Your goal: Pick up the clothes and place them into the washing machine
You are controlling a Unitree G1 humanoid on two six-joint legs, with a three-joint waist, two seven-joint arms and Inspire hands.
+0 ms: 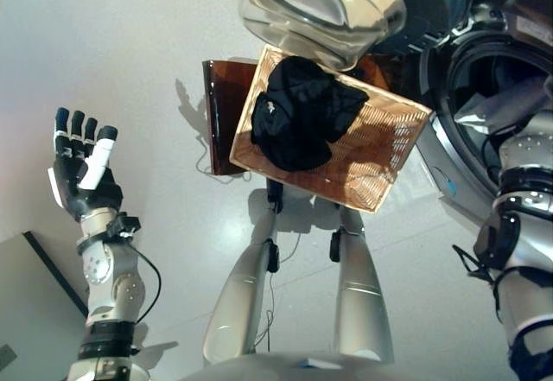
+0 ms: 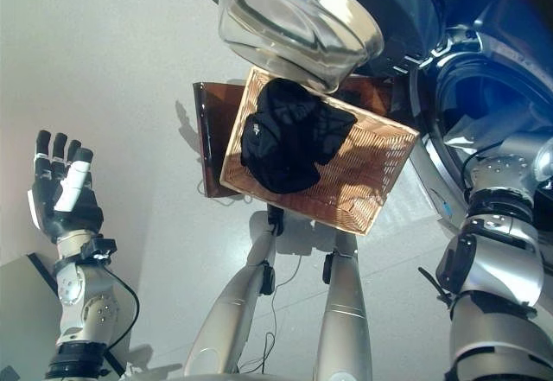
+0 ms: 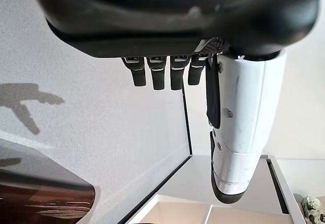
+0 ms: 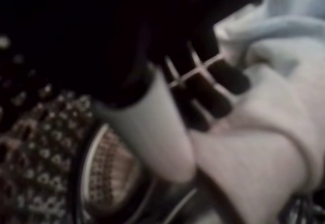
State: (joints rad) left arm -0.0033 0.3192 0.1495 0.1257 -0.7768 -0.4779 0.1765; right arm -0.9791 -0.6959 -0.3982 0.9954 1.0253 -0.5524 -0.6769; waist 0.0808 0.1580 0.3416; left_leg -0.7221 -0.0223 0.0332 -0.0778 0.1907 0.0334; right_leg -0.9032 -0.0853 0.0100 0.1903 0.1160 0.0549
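1. A black garment [image 1: 300, 113] lay crumpled in a heap, with a small pale mark on its left side, in the left half of a woven wicker basket [image 1: 380, 161].
2. The basket was rectangular, tan and tilted in the view, and it rested on a dark reddish-brown stand [image 1: 223, 104] on the pale floor [image 1: 130, 44].
3. A second piece of clothing, a pale grey-white cloth [image 4: 254, 148], showed inside the washing machine [image 1: 449, 174] at the right; a fold of it was visible through the round opening [image 1: 488, 109] in the head views.
4. The machine's door [image 1: 320, 5], with its clear domed glass, hung open above the far edge of the basket.
5. The right hand [image 4: 203, 89] was inside the drum: its wrist view showed dark fingers [image 4: 226, 82] and the white-covered thumb [image 4: 160, 127] against the pale cloth, with the perforated drum wall [image 4: 45, 148] beside them. The view was too dim and blurred to tell whether the fingers gripped the cloth or merely lay on it.
6. The left hand [image 1: 82, 169] was raised at the far left, well apart from the basket and the black garment, its fingers straight and spread, holding nothing.
7. The black garment lay between the 2 hands, touched by neither.
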